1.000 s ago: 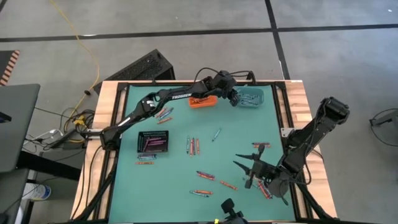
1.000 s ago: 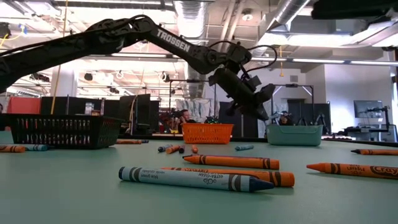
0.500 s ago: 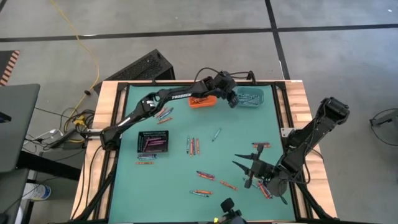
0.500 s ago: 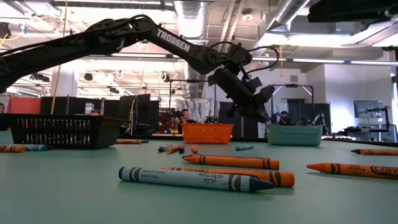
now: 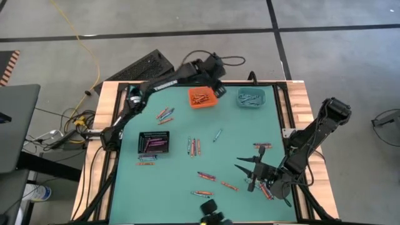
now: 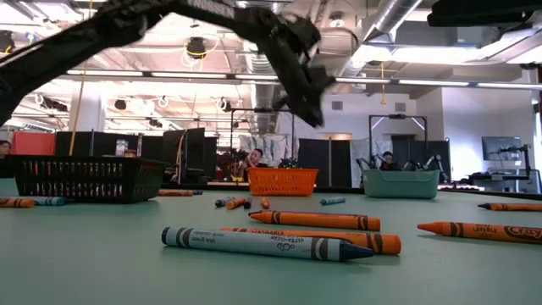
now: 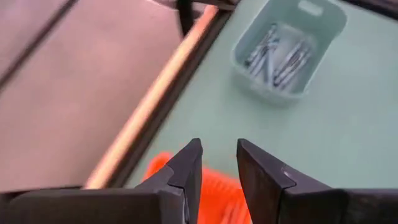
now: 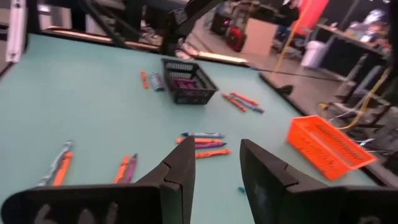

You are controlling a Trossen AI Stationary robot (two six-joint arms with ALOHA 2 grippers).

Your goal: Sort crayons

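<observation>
Crayons (image 5: pixel 194 146) loose across green table (image 5: pixel 237 137), workshop behind.

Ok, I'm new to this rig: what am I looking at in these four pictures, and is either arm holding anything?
Two dark robot arms work at a green table. One picture looks straight down, one looks level across the tabletop, and one comes from each wrist. The left gripper is raised near the orange bin, fingers apart and empty in its wrist view. The right gripper waits raised at the near right, open and empty. The teal bin holds blue crayons, the black bin purple ones. Loose crayons lie scattered across the table.
</observation>
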